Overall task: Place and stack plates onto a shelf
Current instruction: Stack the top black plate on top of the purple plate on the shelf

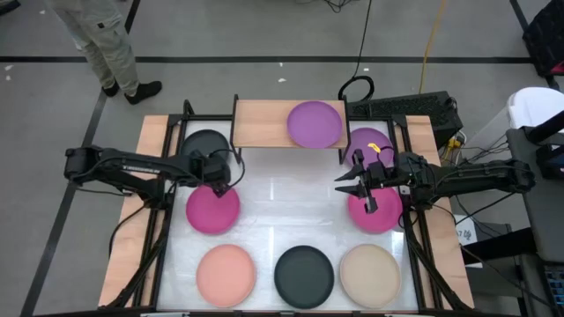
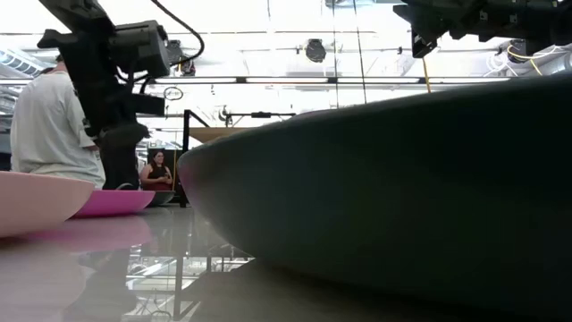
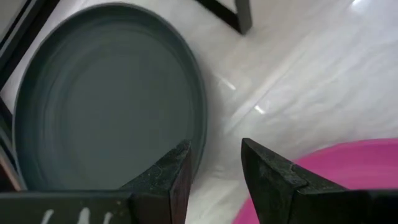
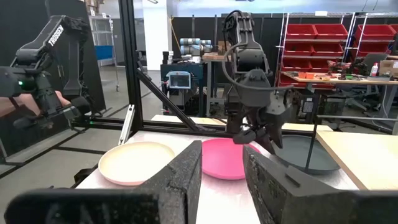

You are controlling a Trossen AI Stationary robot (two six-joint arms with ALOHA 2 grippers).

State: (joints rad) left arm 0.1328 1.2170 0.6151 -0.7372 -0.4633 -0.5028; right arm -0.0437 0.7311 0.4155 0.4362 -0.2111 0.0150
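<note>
The light-wood shelf (image 1: 264, 123) stands at the table's far edge with a purple plate (image 1: 315, 123) on it. A dark grey plate (image 1: 204, 143) and a magenta plate (image 1: 212, 209) lie flat on the table at the left. A second purple plate (image 1: 368, 143) and a second magenta plate (image 1: 374, 210) lie at the right. My left gripper (image 1: 218, 183) hovers open and empty between the dark grey plate (image 3: 106, 99) and the magenta plate (image 3: 348, 168). My right gripper (image 1: 350, 185) is open and empty, held above the table left of the right magenta plate and pointing toward the table's left.
A salmon plate (image 1: 226, 275), a dark grey plate (image 1: 304, 276) and a beige plate (image 1: 370, 275) lie in a row along the near edge. A black frame (image 1: 176, 132) borders the table. A person (image 1: 106, 44) stands beyond the far left corner.
</note>
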